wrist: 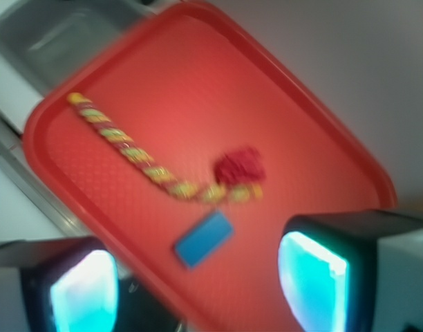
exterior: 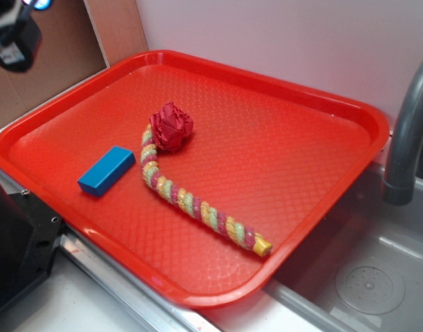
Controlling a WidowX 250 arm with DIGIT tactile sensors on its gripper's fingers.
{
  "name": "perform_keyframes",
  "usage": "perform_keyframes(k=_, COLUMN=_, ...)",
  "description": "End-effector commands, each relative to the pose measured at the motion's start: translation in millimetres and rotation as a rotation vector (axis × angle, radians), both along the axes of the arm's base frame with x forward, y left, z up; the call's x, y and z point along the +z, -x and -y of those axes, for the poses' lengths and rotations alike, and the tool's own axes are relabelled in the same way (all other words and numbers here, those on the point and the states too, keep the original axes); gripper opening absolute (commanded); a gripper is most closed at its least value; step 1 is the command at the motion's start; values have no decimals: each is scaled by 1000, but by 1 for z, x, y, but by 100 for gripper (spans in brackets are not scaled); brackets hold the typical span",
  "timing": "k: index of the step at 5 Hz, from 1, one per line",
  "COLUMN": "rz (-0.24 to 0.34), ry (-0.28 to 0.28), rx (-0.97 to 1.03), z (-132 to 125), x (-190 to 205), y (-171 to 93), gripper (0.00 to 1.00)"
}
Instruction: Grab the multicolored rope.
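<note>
Pastel yellow-green-pink twisted rope (exterior: 191,200) lies ungrabbed mid-frame on red plastic tray (exterior: 322,131); gripper (wrist: 198,283) high above, jaws apart, empty; whole approach left.

No readable text, labels, brand names, numbers or signs appear in either view. The red tray (exterior: 322,104) carries only an embossed texture pattern, and the wrist view is probably too blurred to reveal any small print.
</note>
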State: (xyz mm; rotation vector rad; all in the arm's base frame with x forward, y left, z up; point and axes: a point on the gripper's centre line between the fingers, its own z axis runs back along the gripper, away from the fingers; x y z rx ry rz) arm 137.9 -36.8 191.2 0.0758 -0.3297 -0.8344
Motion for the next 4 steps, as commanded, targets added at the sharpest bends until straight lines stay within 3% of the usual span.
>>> perform_keyframes(k=1, rz=-199, ry=-61, rx=-489, z=31, x=-60, y=-33, gripper=100)
perform_keyframes(k=2, rz=-285, ry=-55, rx=-627, z=44, x=-87, y=-38, gripper=100)
perform_keyframes(k=4, rz=-383, ry=-99, rx=-772, z=45, x=-142, y=-42, gripper=100)
